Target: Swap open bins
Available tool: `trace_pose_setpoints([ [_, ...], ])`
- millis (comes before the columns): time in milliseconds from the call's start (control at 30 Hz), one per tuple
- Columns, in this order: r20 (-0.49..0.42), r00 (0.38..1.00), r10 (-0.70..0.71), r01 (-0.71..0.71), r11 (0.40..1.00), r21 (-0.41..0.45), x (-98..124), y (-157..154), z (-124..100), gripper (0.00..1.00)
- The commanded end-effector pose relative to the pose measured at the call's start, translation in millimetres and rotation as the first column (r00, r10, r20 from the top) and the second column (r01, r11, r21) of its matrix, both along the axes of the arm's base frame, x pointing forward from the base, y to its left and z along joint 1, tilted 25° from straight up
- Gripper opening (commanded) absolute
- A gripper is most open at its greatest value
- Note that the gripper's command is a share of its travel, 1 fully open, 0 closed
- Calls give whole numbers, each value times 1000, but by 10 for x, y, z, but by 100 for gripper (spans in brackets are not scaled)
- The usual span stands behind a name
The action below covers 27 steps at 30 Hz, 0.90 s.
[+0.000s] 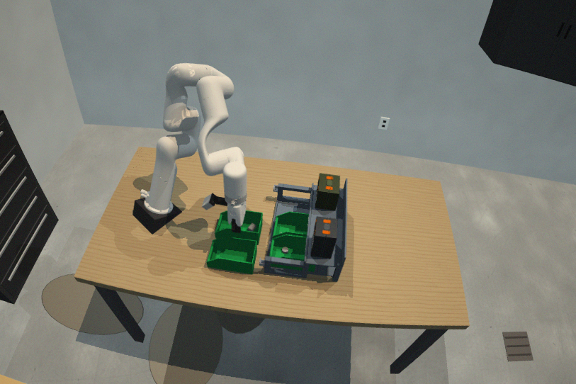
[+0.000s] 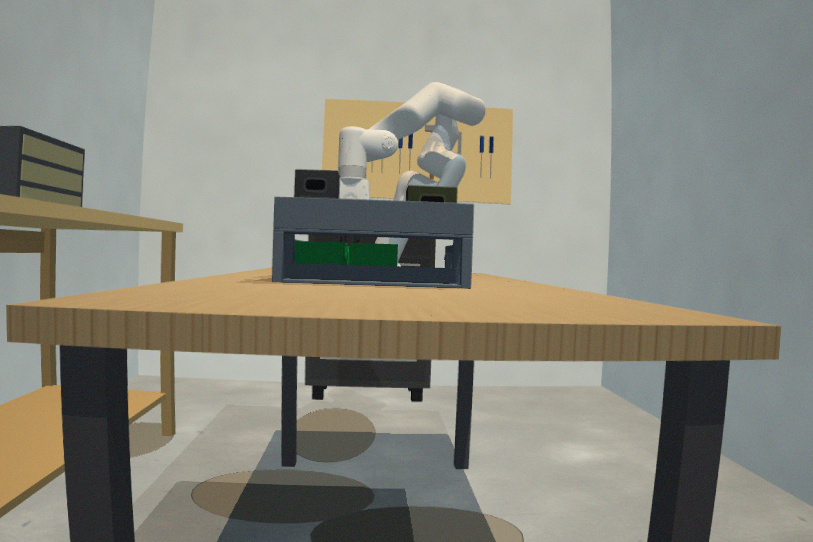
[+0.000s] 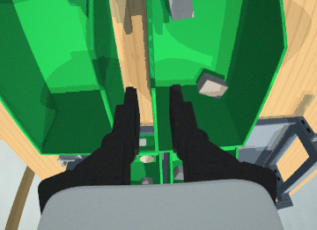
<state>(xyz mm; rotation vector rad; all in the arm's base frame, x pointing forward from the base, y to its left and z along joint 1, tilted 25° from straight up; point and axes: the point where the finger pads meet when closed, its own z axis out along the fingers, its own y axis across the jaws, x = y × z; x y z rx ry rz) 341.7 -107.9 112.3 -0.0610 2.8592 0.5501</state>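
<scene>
Top view: the parts bin (image 1: 257, 233) (image 3: 270, 76) stood on the bench (image 1: 397, 253) (image 2: 381, 338) beside the empty bin (image 1: 232, 254) (image 3: 53, 45), long axis running toward the shelf (image 1: 285, 267) (image 2: 375, 216) (image 3: 288, 179), low front apparently facing the arm's base.

Exterior view: the shelf hid both.

Wrist view: partly open jaws (image 1: 236, 229) straddled the parts bin's side wall, ungripped.

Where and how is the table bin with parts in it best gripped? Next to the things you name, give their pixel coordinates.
Probably by the upright side wall (image 1: 247, 241) (image 3: 153, 100) facing the empty bin (image 1: 231, 267) (image 3: 77, 124), from above. That wall of the bin with parts (image 1: 257, 222) (image 3: 264, 80) is thin, its top edge is exposed, and a gap beside it admits the outer finger; the visible parts (image 1: 251, 227) (image 3: 212, 86) lie off it.
</scene>
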Motion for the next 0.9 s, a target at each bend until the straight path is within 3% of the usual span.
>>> trace_pose_setpoints([
  [0, 3, 1000, -1, 1, 1000, -2, 15, 2, -15, 26],
  [867, 3, 1000, -1, 1, 1000, -2, 83, 118, -297, 26],
])
